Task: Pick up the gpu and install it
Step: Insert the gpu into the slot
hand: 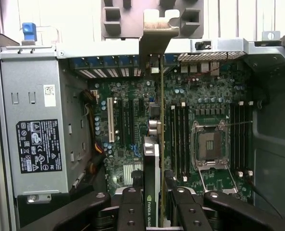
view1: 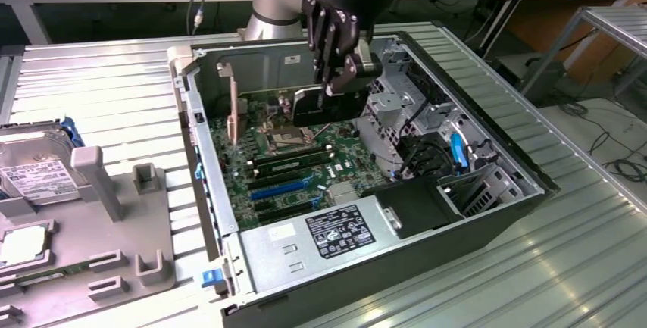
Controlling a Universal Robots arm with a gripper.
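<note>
The gpu point(hand: 152, 163) stands on its edge inside the open computer case point(view1: 207, 192), and my gripper point(hand: 153, 195) is shut on its near end. Black fingers point(hand: 131, 204) press on both sides of the card's black face with its green logo. The card's thin green edge runs away from me over the motherboard point(hand: 132, 96), between the white expansion slot and the memory slots. Its metal bracket point(hand: 156, 33) reaches the case's rear wall. In the exterior view my gripper point(view1: 339, 78) hangs over the motherboard point(view1: 303, 180), with the gpu point(view1: 321, 107) below the fingers. Whether the card touches a slot is hidden.
The power supply point(view1: 334, 231) with its black label fills the case's near end. The bare CPU socket point(hand: 210, 144) lies beside the card. A drive cage point(view1: 404, 104) and black cables point(view1: 457, 150) stand at the exterior view's right. A grey parts holder point(view1: 96, 184) with a hard drive point(view1: 30, 178) sits at its left.
</note>
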